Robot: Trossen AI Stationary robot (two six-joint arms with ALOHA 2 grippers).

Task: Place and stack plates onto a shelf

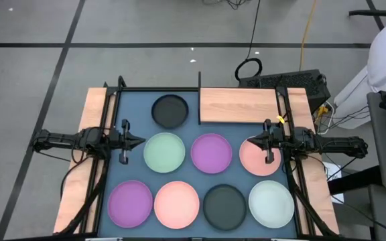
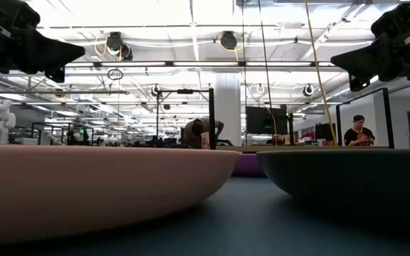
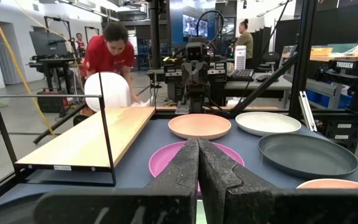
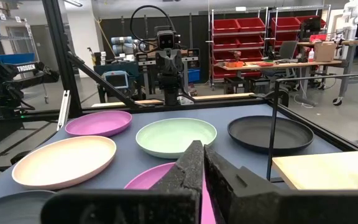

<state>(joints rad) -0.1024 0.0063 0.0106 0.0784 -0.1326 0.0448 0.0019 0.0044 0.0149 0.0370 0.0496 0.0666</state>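
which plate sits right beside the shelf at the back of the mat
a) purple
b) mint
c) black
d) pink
c: in the high view the black plate lies alone in the back row, just left of the shelf and its rail; the other plates sit in the two nearer rows.

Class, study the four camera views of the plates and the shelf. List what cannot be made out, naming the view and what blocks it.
- Low view: the shelf is partly hidden behind the near pink plate and black plate.
- High view: part of the right-hand pink plate lies under the right tool.
- Left wrist view: the near purple plate is partly covered by the left tool.
- Right wrist view: the shelf is cut off by the picture's edge.
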